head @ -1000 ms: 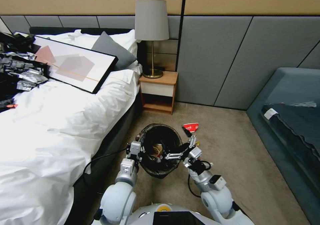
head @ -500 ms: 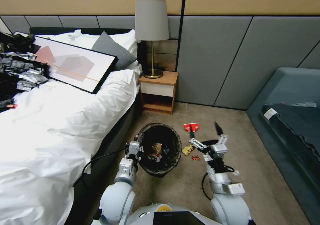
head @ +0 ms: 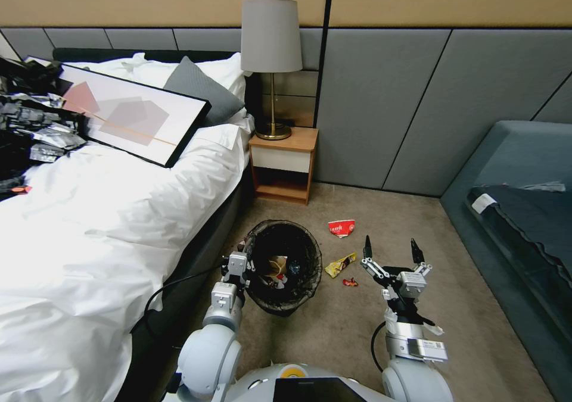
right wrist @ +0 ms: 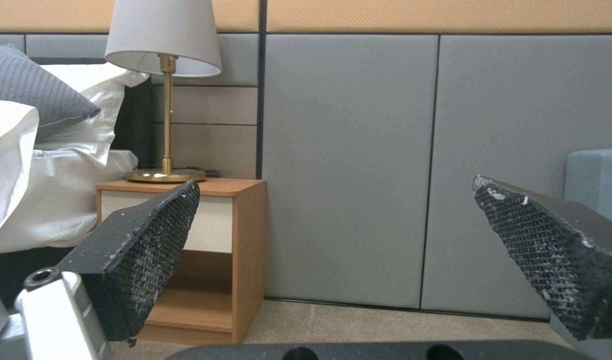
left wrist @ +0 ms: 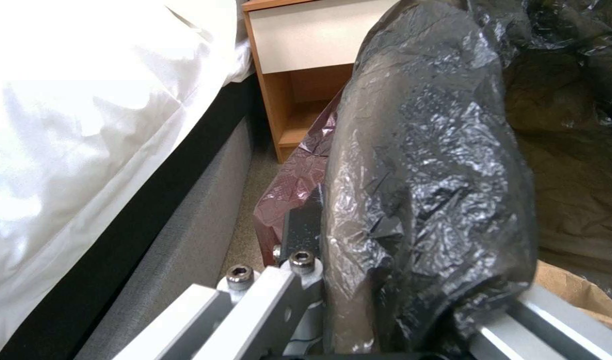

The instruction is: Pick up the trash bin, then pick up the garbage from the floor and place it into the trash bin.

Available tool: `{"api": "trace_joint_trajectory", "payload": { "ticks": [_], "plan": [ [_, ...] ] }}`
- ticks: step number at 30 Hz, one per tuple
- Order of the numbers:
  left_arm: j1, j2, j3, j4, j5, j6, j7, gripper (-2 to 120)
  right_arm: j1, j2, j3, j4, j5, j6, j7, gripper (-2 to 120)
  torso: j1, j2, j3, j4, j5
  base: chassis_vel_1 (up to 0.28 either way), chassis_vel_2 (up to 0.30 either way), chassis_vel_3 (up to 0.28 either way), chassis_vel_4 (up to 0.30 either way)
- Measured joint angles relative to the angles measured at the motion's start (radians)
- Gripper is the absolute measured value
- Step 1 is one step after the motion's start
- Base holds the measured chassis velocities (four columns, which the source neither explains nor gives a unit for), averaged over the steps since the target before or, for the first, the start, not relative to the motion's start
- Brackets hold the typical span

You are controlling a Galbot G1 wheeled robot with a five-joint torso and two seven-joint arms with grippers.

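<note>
Left gripper (head: pixel 245 263) clamped on the trash bin (head: pixel 285 295) rim, bag liner pinched. Right gripper (head: pixel 390 252) spread wide, empty, hovering right of the yellow wrapper (head: pixel 339 265) and red cup (head: pixel 341 228).

The trash bin (head: pixel 285 271) wears a crinkled, glossy black plastic liner (left wrist: pixel 433 190). The right gripper (head: pixel 390 252) has matt black pads (right wrist: pixel 153 250) with a rough mesh texture on brushed metal links. The nightstand (head: pixel 283 164) is smooth wood, the lamp base (head: pixel 273 131) polished brass, the floor (head: pixel 417 307) matt carpet, and the bed linen (head: pixel 119 211) soft white cloth.
</note>
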Motion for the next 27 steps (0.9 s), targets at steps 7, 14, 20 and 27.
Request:
{"api": "trace_joint_trajectory", "payload": {
  "ticks": [7, 14, 20, 27],
  "plan": [
    [0.001, 0.004, -0.001, -0.003, 0.000, 0.000, 0.000, 1, 0.083, -0.031, 0.018, -0.030, 0.065, -0.076, -0.007, 100, 0.000, 0.000, 0.000, -0.0001, 0.0000, 0.000, 0.000, 0.000, 0.000],
    [0.003, 0.007, 0.001, -0.004, 0.002, 0.000, 0.000, 1, 0.211, -0.101, 0.018, -0.108, 0.149, -0.197, -0.027, 100, 0.000, 0.000, 0.000, 0.0000, 0.0000, 0.000, 0.000, 0.000, 0.000],
    [0.007, 0.009, 0.002, -0.008, 0.005, 0.000, 0.000, 1, 0.309, -0.164, -0.012, -0.248, 0.207, -0.330, -0.031, 100, 0.000, 0.000, 0.000, 0.0001, 0.0000, 0.000, 0.000, 0.000, 0.000],
    [0.010, 0.012, 0.003, -0.009, 0.007, 0.001, 0.000, 1, 0.392, -0.207, -0.032, -0.429, 0.219, -0.346, -0.055, 100, 0.000, 0.000, 0.000, 0.0000, 0.0001, 0.000, 0.000, 0.000, 0.000]
  ]
}}
